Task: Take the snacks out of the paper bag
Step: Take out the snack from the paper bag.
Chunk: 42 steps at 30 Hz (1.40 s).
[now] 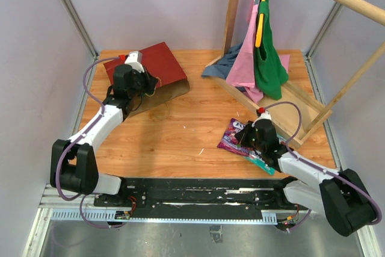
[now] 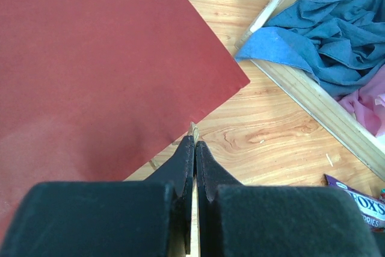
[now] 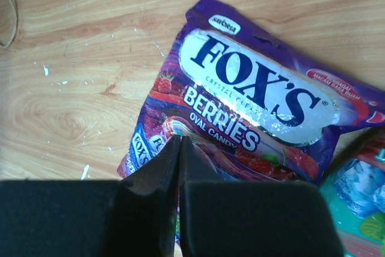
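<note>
Dark red paper bag (image 1: 157,64) lies flat on the bench (image 1: 192,130), with open wood on its near side. The left gripper (image 2: 194,139) has its jaws pinched shut on the bag's thin string handle. Well right of the bag, the right gripper (image 3: 179,142) has its jaws closed, tips on a glossy purple packet (image 3: 258,106) reading "FOX'S BERRIES OVAL CANDY", with a teal packet (image 3: 355,209) just beside it.

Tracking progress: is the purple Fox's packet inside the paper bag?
No, the purple Fox's packet lies on the wooden table at the right, well apart from the paper bag at the far left.
</note>
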Tool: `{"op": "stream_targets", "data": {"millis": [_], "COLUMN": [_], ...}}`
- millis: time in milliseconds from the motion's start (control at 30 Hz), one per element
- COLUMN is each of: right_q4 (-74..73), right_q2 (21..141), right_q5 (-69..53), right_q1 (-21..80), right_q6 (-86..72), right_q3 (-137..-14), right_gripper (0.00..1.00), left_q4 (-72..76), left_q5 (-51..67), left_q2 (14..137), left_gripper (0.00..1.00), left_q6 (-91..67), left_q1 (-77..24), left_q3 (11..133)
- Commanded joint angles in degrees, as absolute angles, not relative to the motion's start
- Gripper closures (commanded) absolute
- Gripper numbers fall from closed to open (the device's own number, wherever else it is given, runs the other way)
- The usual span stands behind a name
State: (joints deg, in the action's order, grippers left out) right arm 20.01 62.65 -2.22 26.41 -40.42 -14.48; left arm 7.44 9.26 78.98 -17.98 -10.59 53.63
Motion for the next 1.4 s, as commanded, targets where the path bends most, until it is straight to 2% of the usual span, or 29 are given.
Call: {"op": "stream_targets", "data": {"millis": [0,333,633,833,967,1367], "right_q4": [13.2,6.2,5.7,8.7,9.5,10.9], "right_q2": [58.1,53.4,58.4,66.1,72.3,86.2], "right_q5": [0.8,3.9,14.9,13.5,12.6,13.6], "right_q1": [27.0,29.9,42.5,46.5,48.7,55.6], "right_q6": [-37.6,-31.2,-23.1,-21.8,-20.7,-16.5], "right_q3": [-19.1,-28.5,-34.6,-38.9,-43.6,-54.0], "right_gripper": [0.96,0.84,0.62,0.47,0.43,0.39], "left_q4": [9.0,8.3,8.5,8.3,8.4,9.0], "left_q5": [10.0,8.6,8.0,7.7,7.3,8.6], "left_q2": [76.8,76.5,76.0,74.8,73.3,71.4], "left_gripper": [1.0,0.99,0.99,0.99,0.99,1.0], "left_q6": [-18.1,-17.3,-17.1,-16.7,-16.5,-16.3], "left_q1": [-10.3,-10.4,-10.3,-10.3,-10.3,-10.3], "left_q3": [53.6,53.7,53.5,53.2,52.7,52.0]}}
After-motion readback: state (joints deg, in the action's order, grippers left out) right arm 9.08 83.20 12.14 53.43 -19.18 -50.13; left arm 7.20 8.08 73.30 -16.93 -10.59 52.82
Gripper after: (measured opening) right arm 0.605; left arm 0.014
